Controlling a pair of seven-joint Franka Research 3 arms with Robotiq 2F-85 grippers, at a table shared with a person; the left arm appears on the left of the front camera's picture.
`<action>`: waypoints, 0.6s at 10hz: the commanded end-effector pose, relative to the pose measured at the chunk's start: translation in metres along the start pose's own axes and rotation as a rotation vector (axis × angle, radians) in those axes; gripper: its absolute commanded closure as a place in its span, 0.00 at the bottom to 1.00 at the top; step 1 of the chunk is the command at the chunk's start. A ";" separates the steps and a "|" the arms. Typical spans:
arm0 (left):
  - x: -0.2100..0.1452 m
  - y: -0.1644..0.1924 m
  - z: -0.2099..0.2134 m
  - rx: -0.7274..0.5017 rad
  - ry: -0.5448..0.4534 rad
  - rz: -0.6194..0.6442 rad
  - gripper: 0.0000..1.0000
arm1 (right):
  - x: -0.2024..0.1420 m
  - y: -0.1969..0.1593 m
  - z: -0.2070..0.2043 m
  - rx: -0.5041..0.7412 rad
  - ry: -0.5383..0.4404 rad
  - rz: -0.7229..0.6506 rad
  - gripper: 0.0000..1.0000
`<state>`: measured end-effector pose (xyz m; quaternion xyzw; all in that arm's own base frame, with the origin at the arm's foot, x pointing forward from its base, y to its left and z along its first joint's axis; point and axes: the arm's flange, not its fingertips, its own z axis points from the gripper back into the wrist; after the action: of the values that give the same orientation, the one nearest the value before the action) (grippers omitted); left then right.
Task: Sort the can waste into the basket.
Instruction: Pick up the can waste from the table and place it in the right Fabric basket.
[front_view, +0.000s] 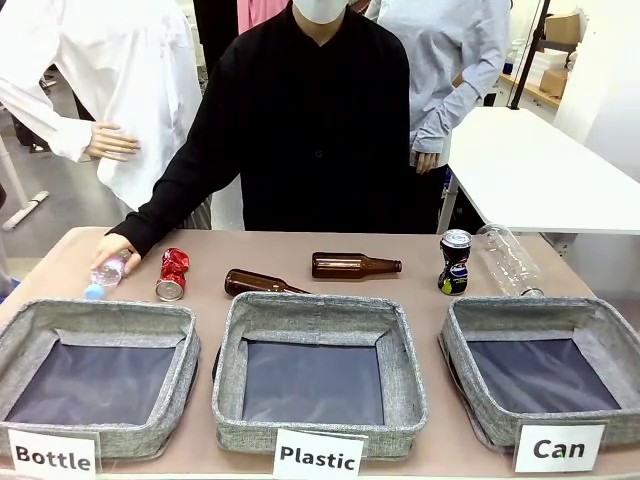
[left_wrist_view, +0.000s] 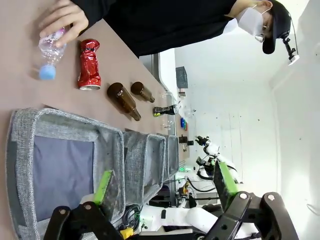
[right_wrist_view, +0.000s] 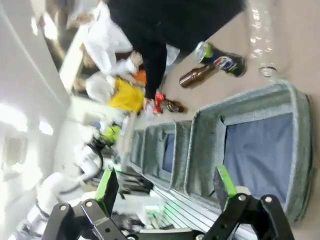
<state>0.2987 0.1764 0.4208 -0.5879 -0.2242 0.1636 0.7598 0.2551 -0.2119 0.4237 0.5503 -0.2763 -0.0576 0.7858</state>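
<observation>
Beyond the "Can" basket (front_view: 540, 315), dark can (front_view: 455, 262) upright; left gripper (left_wrist_view: 164, 182), right gripper (right_wrist_view: 166, 182) released.

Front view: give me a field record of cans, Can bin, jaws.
red can: lying, beyond Bottle bin
dark can: upright, beyond Can bin
Can bin: robot's right end, no can inside
hand: on small clear bottle
left gripper: jaws open, nothing held
right gripper: jaws open, nothing held

Crushed red can (front_view: 172, 274) lying at left, dark can (front_view: 454, 262) upright behind grey "Can" basket (front_view: 540, 313)
</observation>
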 end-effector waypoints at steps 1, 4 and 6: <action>0.000 0.000 0.002 -0.006 0.007 -0.025 0.00 | 0.029 0.031 -0.045 -0.042 0.081 0.247 0.00; 0.000 0.000 0.002 -0.006 0.007 -0.025 0.00 | 0.068 0.036 -0.130 -0.144 0.283 0.452 0.00; 0.000 0.000 0.002 -0.006 0.007 -0.025 0.00 | 0.076 0.032 -0.179 -0.145 0.469 0.663 0.00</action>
<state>0.2998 0.1768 0.4210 -0.5865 -0.2233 0.1632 0.7612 0.3862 -0.0721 0.4476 0.4073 -0.2369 0.2548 0.8444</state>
